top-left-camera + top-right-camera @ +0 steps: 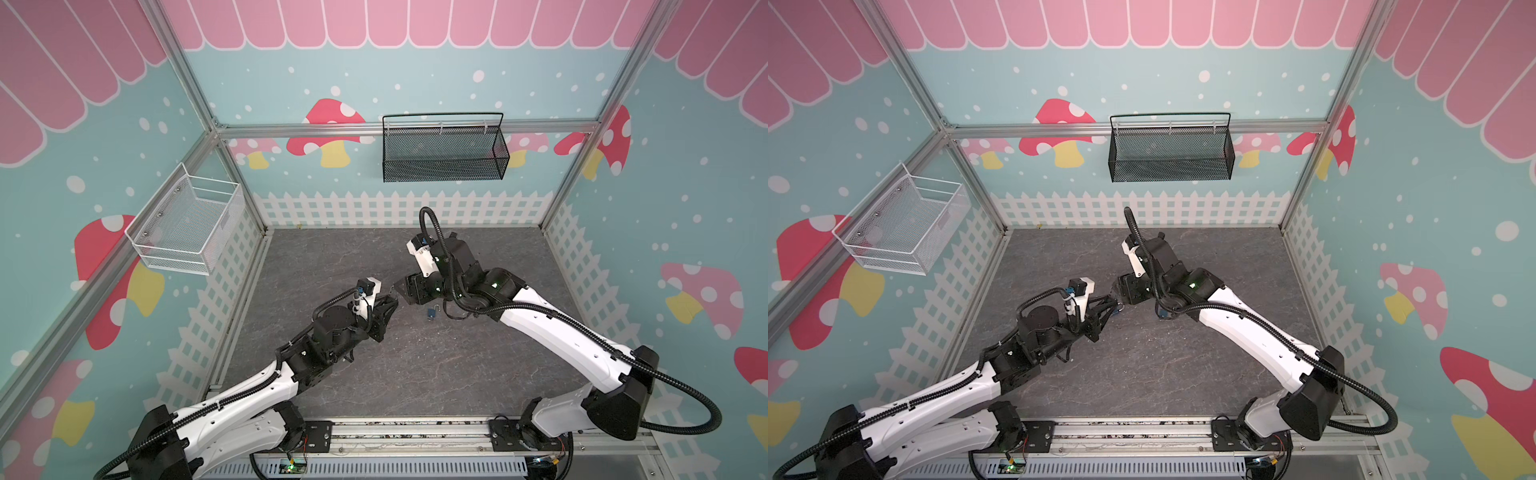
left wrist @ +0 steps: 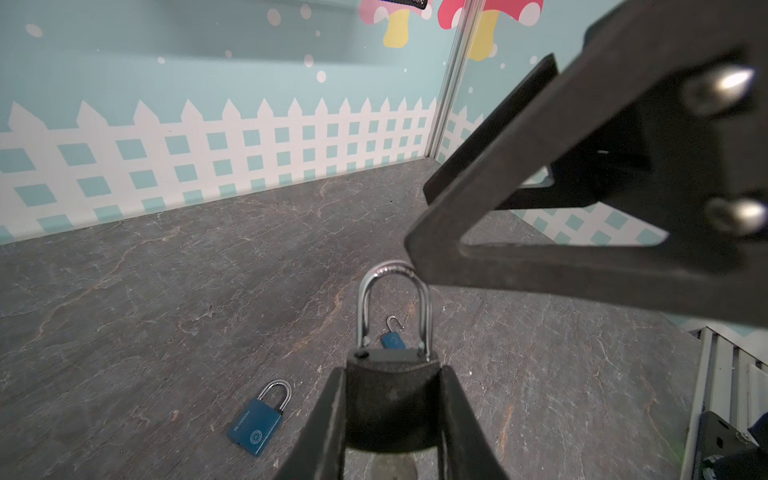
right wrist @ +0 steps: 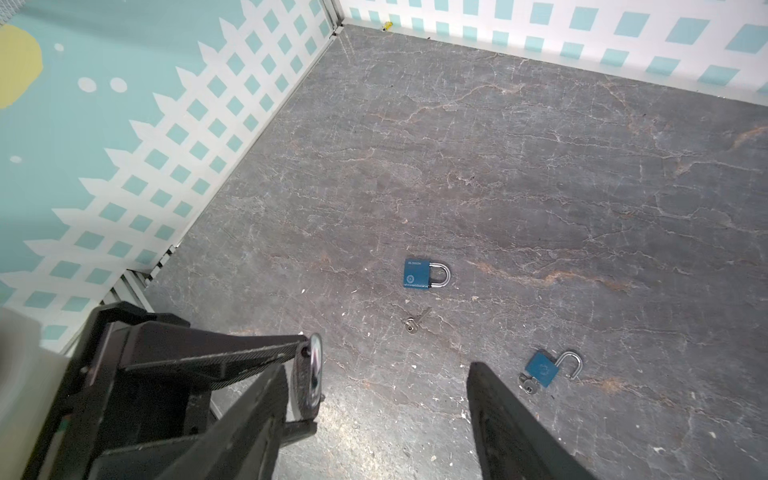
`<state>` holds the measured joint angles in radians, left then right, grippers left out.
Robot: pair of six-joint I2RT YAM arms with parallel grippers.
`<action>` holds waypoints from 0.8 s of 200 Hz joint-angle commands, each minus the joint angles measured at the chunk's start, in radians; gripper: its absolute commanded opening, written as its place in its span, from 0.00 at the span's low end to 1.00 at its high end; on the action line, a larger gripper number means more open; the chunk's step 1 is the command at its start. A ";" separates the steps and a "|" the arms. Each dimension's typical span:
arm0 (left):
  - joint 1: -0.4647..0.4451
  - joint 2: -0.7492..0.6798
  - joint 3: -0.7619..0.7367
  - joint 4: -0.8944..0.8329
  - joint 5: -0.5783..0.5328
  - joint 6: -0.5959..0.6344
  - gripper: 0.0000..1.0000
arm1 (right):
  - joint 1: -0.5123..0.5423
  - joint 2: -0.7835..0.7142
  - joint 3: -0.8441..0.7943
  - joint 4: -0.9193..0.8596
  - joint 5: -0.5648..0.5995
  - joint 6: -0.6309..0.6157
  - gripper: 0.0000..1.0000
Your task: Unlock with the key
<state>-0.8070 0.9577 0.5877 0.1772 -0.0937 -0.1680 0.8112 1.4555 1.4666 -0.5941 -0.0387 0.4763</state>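
**Halfway through the locks:** over the grey, marble-veined tabletop (image 3: 540, 166), my two arms meet at the centre of both top views.

My left gripper (image 2: 393, 376) is closed narrowly on the body of a dark-bodied, steel-shackled padlock (image 2: 392, 409). It holds the lock clear of the table, with the shackle seated shut. I judge this to be the lock in hand, not yet opened.

My right gripper (image 3: 376, 368) has its jaws spread wide and holds nothing. One finger sits just beside the crown of the held shackle.

A shut blue padlock (image 3: 417, 273) lies flat on the table and looks untouched. An open blue padlock (image 1: 432, 313) lies just right of centre in a top view, its shackle swung free. What looks like a small silver key (image 3: 527, 384) sits at its base, so I count one lock as done.

A loose silver key (image 3: 417, 322) lies just beside the shut padlock. Neither gripper holds a key, but one already seems to be in the held lock, so I judge that turning it comes next. A blurred grey disc (image 2: 392, 463) under the held lock looks like that key's head.

The shut padlock reads BLOSSOM above a round emblem. The open one shows only a faint emblem.
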 commanded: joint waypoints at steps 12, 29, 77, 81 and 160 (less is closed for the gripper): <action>0.002 -0.003 0.020 0.041 -0.014 0.011 0.00 | -0.001 0.044 0.064 -0.055 0.039 -0.085 0.72; 0.003 0.001 0.018 0.050 -0.016 0.010 0.00 | -0.001 0.060 0.085 -0.065 0.062 -0.107 0.73; 0.002 0.013 0.032 0.046 -0.015 0.015 0.00 | -0.001 0.113 0.135 -0.137 0.083 -0.171 0.73; 0.001 0.014 0.033 0.046 -0.014 0.015 0.00 | -0.001 0.116 0.136 -0.146 0.090 -0.177 0.74; 0.002 0.042 0.049 0.071 0.014 0.043 0.00 | -0.028 0.171 0.248 -0.268 0.083 -0.236 0.78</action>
<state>-0.8070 0.9997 0.5964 0.1936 -0.0929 -0.1551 0.8047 1.6058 1.6775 -0.7925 0.0582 0.2825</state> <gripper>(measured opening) 0.272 0.781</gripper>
